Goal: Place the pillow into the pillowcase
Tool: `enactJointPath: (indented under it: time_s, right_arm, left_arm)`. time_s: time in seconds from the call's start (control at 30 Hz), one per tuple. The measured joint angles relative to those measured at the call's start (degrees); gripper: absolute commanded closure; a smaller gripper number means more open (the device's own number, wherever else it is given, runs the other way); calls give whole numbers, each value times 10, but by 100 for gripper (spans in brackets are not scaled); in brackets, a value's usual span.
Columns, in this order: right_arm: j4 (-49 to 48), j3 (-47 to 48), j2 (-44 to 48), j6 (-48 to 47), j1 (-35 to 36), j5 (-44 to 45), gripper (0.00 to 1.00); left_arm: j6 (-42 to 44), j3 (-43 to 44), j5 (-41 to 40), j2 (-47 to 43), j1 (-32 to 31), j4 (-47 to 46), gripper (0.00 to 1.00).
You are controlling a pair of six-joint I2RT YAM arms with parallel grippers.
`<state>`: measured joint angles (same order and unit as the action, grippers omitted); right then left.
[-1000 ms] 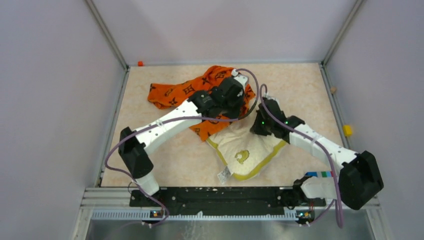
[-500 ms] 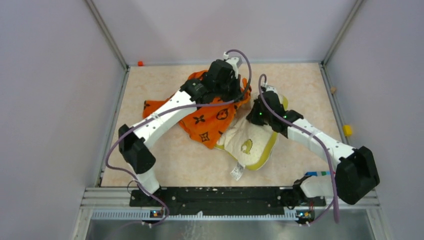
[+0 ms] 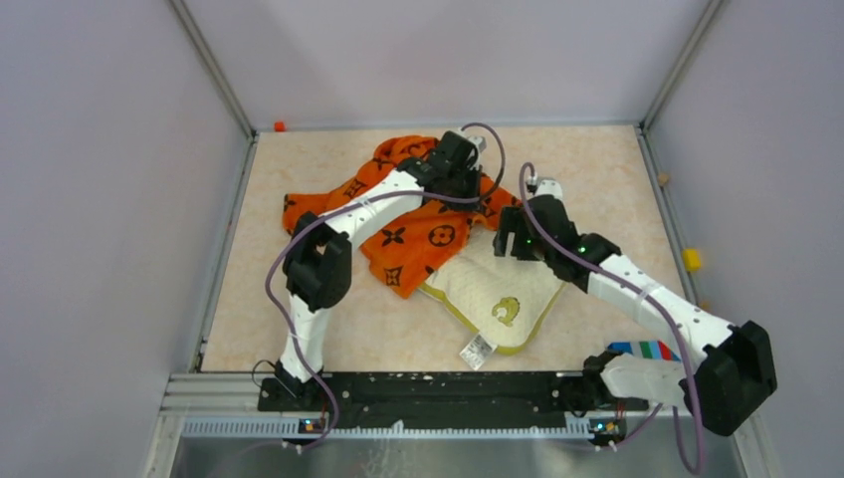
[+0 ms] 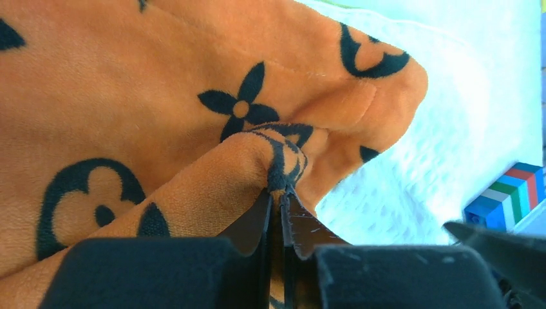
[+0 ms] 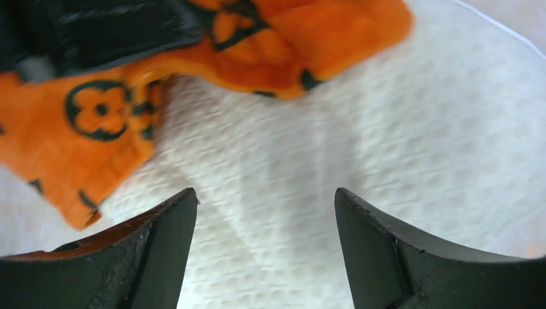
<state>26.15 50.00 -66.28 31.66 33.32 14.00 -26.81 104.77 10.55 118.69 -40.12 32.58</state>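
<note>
While left fingers [image 4: 256, 224] pinch the pillowcase [image 4: 161, 84] draped over the pillow [image 5: 360, 129], right fingers [image 5: 161, 248] gape.

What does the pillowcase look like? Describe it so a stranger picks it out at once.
Start at the beige table; near its far middle lies a rumpled cloth. That is the pillowcase, with a fold pinched in the left claw. Unlike the white quilted pillow it partly overlaps, it is bright orange with black flower and circle prints.
</note>
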Motion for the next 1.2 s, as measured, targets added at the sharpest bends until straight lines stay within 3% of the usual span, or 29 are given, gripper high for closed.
enactJointPath:
  time_s: [0.17,0.33,0.6,0.7,0.8,1.0,1.2]
  right_arm:
    - [-27,12,-22,-57,119,20,21]
    - [-74,10,-113,-107,198,27,20]
    - [-138,10,-222,-136,220,66,23]
    - [-147,9,-225,-137,225,76,37]
    - [-159,-1,-225,-136,227,81,63]
    - [-173,-5,-225,-118,227,87,98]
    - [-178,-5,-224,-99,227,83,100]
  left_arm:
    - [16,18,4,-1,6,-1,41]
    - [31,-4,-22,-50,12,2,12]
    - [27,-166,-116,-280,40,-4,7]
    - [9,-261,-162,-363,42,-10,8]
    - [-18,-376,-195,-440,42,-13,10]
    - [-62,-546,-193,-527,36,-9,6]
    - [-116,-645,-202,-530,-33,-25,1]
